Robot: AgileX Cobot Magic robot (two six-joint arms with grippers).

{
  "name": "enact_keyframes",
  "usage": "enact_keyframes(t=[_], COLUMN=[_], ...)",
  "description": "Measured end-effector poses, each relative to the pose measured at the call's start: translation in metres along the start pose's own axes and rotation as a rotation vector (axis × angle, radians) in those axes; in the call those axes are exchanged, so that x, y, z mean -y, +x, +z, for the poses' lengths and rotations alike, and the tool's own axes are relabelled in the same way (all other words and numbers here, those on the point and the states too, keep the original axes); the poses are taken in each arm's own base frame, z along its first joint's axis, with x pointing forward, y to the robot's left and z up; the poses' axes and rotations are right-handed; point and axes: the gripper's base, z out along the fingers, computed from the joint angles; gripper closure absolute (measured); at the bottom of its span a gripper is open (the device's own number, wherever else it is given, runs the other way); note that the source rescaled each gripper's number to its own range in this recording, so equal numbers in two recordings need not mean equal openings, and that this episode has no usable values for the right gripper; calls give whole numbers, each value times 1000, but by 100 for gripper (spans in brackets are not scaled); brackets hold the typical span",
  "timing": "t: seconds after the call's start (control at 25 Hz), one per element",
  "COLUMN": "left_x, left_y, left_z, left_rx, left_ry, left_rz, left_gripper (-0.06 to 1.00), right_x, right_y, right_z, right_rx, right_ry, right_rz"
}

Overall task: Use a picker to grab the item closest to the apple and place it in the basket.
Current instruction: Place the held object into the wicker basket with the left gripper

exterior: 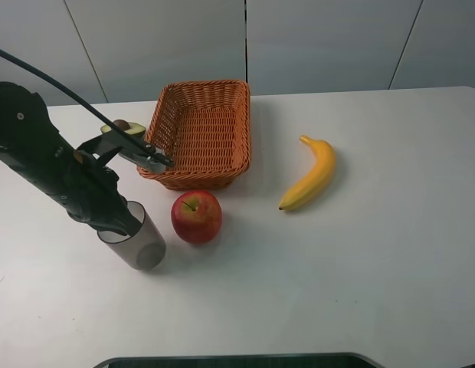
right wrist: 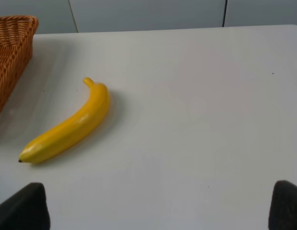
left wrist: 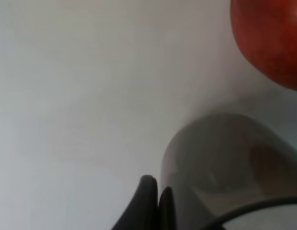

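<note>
A red apple [exterior: 196, 216] sits on the white table in front of the woven orange basket [exterior: 162, 123]. Just left of the apple is a translucent grey cup [exterior: 138, 244], leaning a little. My left gripper [exterior: 119, 221] is at the cup's rim. In the left wrist view its two dark fingers [left wrist: 149, 194] are pressed together with the wall of the cup [left wrist: 225, 163] running between them, and the apple [left wrist: 273, 38] is beyond. My right gripper [right wrist: 153, 211] is open, with nothing between its fingers, and is out of the exterior view.
A yellow banana [exterior: 310, 172] [right wrist: 67, 127] lies right of the basket [right wrist: 9, 57]. An avocado half [exterior: 121, 126] rests left of the basket, behind a black and metal part of the left arm [exterior: 138, 153] that reaches to the basket's corner. A dark edge [exterior: 237, 359] borders the table's front.
</note>
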Motion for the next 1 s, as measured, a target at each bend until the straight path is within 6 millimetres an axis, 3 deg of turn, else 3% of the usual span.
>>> enact_keyframes(t=[0.16,0.4,0.6,0.76,1.0], left_x=[4,11,10,4,-10], left_y=[-3,-16,-39,-65,-107], left_z=[-15,-67,-102,-112,-95], left_rx=[-38,2,120,170,177], left_ry=[35,64,33,-10,-80], left_rz=[-5,23,11,-3,-33], left_gripper=[94,94,94,94,94], right_x=[0,0,0,0,0], right_y=[0,0,0,0,0], right_z=[0,0,0,0,0], right_rx=[0,0,0,0,0], right_ry=[0,0,0,0,0], right_rz=[0,0,0,0,0])
